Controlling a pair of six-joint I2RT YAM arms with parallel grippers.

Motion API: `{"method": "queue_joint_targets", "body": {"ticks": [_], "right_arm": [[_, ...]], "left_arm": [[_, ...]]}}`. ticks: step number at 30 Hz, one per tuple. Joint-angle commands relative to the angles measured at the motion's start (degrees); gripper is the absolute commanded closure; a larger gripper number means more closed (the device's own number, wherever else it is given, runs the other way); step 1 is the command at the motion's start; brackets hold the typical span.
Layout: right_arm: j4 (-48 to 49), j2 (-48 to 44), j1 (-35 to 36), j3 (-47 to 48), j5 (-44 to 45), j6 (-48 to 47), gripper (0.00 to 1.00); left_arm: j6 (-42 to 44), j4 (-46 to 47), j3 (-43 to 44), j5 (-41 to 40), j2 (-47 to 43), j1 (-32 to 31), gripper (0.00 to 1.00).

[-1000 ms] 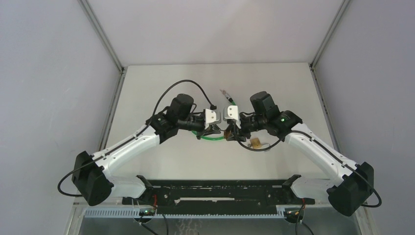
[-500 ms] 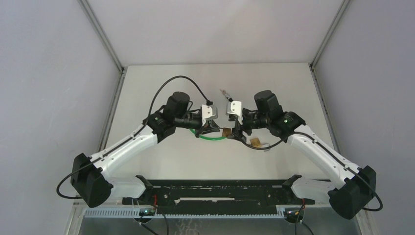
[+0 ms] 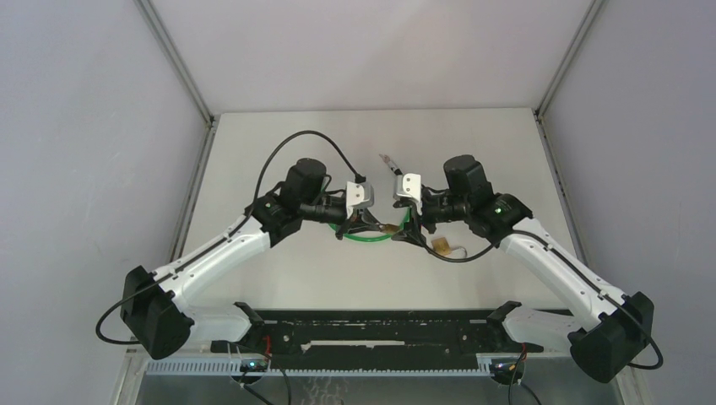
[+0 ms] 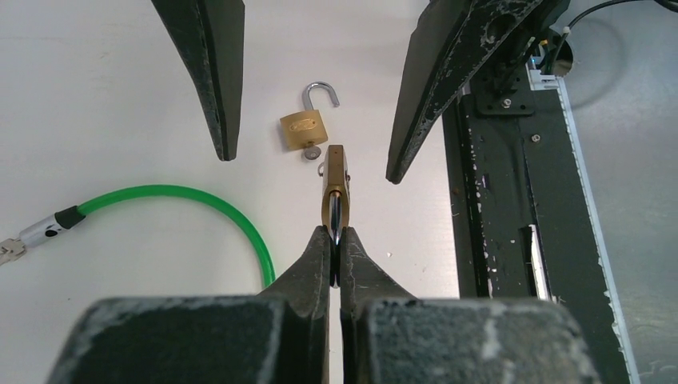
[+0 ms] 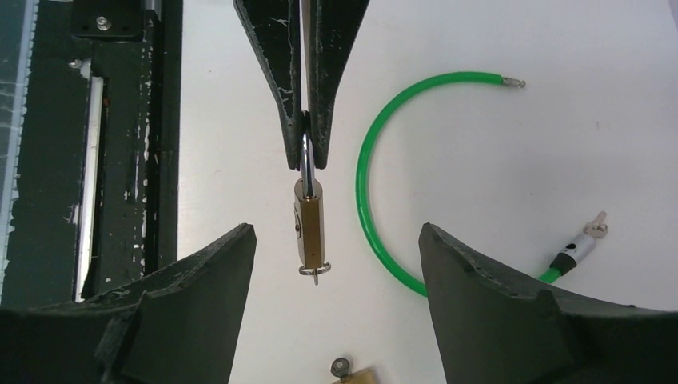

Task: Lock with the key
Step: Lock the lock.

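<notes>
A brass padlock (image 5: 308,224) hangs edge-on in the air, with my left gripper (image 4: 336,234) shut on its steel shackle (image 5: 306,166). A small metal ring and stub (image 5: 315,271), seemingly the key's head, stick out of its bottom end. My right gripper (image 5: 336,232) is open, its fingers (image 4: 220,88) standing wide on either side of the padlock's free end without touching it. From above, the held padlock (image 3: 390,228) sits between the left gripper (image 3: 376,225) and the right gripper (image 3: 405,232).
A second brass padlock (image 4: 305,128) lies flat on the table below, shackle open, also seen from above (image 3: 440,245). A green cable (image 3: 365,239) curves under the grippers, its metal-tipped end (image 5: 580,244) nearby. A black rail (image 3: 371,325) runs along the near edge.
My right gripper has opened and risen slightly. The left gripper has kept its hold and risen slightly.
</notes>
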Motion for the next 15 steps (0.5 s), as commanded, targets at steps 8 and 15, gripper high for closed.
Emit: {"method": "queue_joint_targets", "body": {"ticks": [8, 15], "right_arm": [[0.48, 2.55, -0.94, 0.11, -7.84, 1.69, 0.31], [3.42, 2.60, -1.33, -1.49, -11.20, 4.47, 0.39]], "left_arm": [[-4.10, 6.10, -1.45, 2.57, -4.99, 0.67, 1.00], [-6.57, 9.54, -3.48, 3.26, -6.26, 1.13, 1.00]]}}
